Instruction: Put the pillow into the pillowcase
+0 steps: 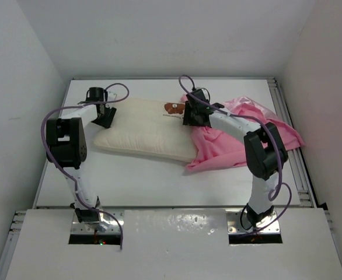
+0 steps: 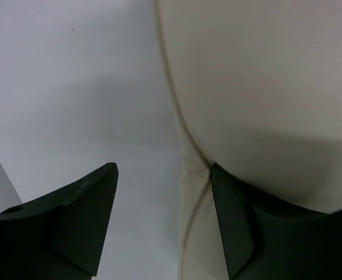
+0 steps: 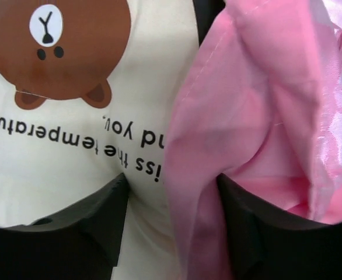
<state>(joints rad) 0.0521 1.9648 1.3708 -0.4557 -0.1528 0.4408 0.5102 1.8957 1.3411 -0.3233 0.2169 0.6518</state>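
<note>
The pillow (image 1: 142,131), lying left-right near the far worktop (image 1: 159,181) edge, is being straddled at its left seam by the wide left gripper (image 2: 164,172), its bear end and the pillowcase (image 1: 229,146) hem held by the right gripper (image 3: 171,178).

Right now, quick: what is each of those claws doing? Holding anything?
The left gripper is open, astride the edge of the pillow, nothing clamped.
The right gripper is closed on the pillow's bear end and the pillowcase hem, holding them.

High rear overview; wrist close-ups at opposite ends of the pillow (image 1: 142,131).
</note>
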